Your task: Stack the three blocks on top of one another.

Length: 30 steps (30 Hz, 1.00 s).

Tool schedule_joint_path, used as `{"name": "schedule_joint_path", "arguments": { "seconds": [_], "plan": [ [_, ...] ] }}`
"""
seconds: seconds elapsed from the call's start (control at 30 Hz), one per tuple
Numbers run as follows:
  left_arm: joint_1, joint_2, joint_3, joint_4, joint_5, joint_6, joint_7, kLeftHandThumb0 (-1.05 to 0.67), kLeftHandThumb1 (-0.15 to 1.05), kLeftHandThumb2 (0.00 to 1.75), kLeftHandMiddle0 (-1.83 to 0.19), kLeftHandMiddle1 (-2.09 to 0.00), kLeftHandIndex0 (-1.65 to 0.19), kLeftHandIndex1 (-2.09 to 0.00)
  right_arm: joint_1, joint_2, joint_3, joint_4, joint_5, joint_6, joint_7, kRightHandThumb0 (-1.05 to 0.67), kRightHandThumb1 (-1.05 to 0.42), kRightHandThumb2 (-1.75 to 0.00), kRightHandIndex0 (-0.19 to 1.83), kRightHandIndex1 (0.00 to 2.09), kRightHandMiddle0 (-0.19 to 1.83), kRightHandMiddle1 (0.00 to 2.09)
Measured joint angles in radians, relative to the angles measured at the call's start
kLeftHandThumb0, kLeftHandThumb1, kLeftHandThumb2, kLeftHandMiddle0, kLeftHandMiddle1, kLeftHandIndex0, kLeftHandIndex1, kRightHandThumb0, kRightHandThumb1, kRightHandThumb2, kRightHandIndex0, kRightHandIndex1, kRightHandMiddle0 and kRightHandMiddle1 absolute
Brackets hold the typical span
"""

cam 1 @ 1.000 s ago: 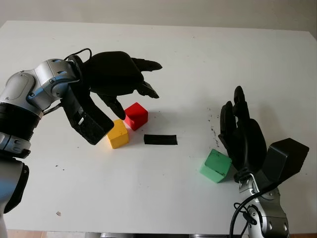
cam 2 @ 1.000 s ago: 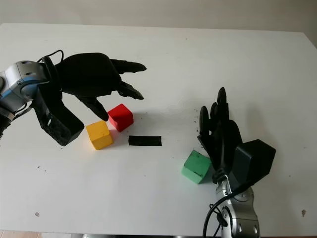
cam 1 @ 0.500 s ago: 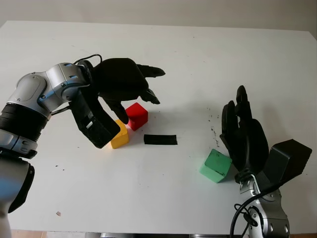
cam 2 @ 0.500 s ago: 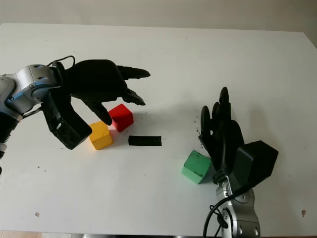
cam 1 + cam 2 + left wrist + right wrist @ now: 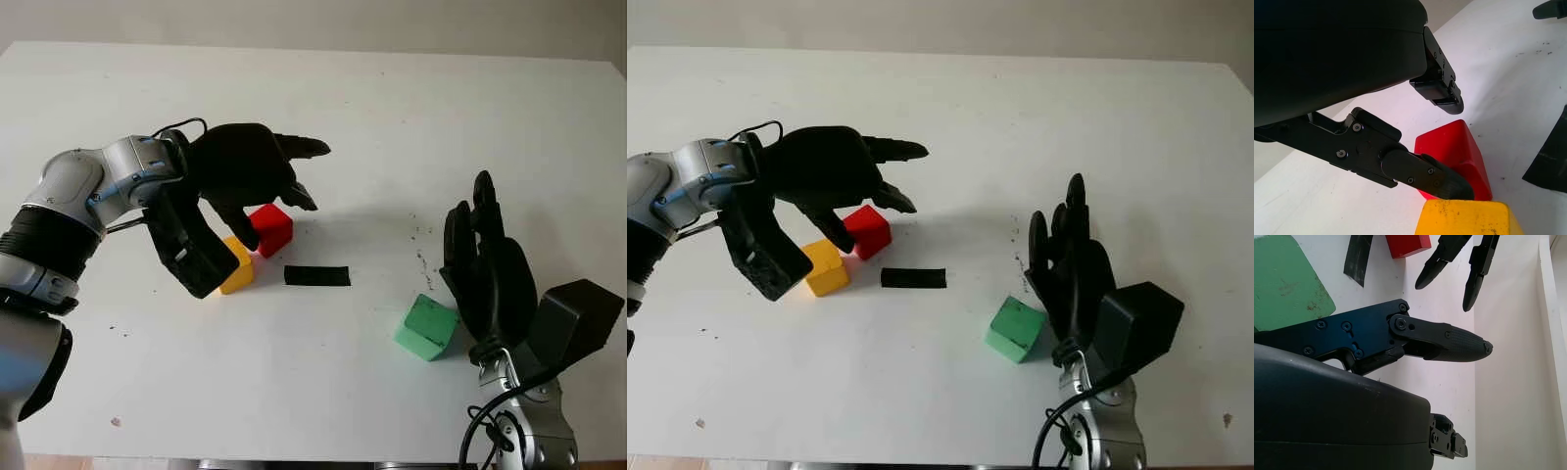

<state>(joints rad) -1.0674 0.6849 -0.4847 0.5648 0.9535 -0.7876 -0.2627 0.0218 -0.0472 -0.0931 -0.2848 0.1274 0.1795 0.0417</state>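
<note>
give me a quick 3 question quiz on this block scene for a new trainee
1. True or false: the red block is already stacked on the yellow block.
2. Which block lies nearest the right hand? A) red B) yellow C) green
3. Fill in: the flat thing on the table between the red block and the green block is a black ____.

Key
1. False. Both sit on the table side by side, with the left hand above them, one finger down between them, holding nothing.
2. C. The green block lies just beside the open right hand.
3. Strip.
</note>
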Motion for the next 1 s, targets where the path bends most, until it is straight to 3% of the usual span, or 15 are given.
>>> {"name": "schedule_joint_path", "arguments": {
  "seconds": [0.03,0.1,0.17,0.4,0.67,1.0],
  "plan": [
    [0.000,0.000,-0.001,-0.001,0.005,0.001,0.005,-0.73,0.86,0.06,-0.06,-0.06,-0.59,-0.31,0.000,0.000,0.000,0.000,0.000,0.001,-0.001,-0.61,-1.05,-0.58,-0.19,0.00,-0.19,0.01],
    [0.000,0.000,-0.005,-0.004,0.015,0.004,0.018,-0.73,0.86,0.05,-0.08,-0.06,-0.34,-0.90,0.001,0.000,0.000,-0.001,0.000,0.002,-0.002,-0.61,-1.05,-0.58,-0.19,0.00,-0.19,0.01],
    [0.000,0.000,-0.011,-0.009,0.034,0.006,0.029,-0.72,0.86,0.06,-0.10,-0.06,-0.23,-1.14,0.002,0.000,0.000,-0.002,0.001,0.002,0.000,-0.62,-1.05,-0.58,-0.19,0.00,-0.19,0.01],
    [0.000,0.003,-0.029,-0.033,0.102,0.019,0.077,-0.65,0.83,0.05,-0.18,-0.07,-0.25,-1.36,0.005,0.000,-0.003,-0.010,0.016,0.003,0.005,-0.61,-1.05,-0.58,-0.19,0.00,-0.19,0.02],
    [0.000,0.006,-0.044,-0.038,0.143,0.022,0.151,-0.33,0.88,0.06,-0.39,-0.10,-0.43,-1.18,0.005,-0.001,-0.003,-0.016,0.019,0.003,0.011,-0.62,-1.05,-0.58,-0.19,0.00,-0.19,0.00],
    [0.000,0.007,-0.053,-0.037,0.170,0.022,0.224,-0.32,0.90,0.06,-0.43,-0.08,-0.44,-1.19,0.005,-0.001,-0.003,-0.016,0.026,0.003,0.010,-0.61,-1.05,-0.59,-0.19,0.00,-0.19,0.00]
  ]
}}
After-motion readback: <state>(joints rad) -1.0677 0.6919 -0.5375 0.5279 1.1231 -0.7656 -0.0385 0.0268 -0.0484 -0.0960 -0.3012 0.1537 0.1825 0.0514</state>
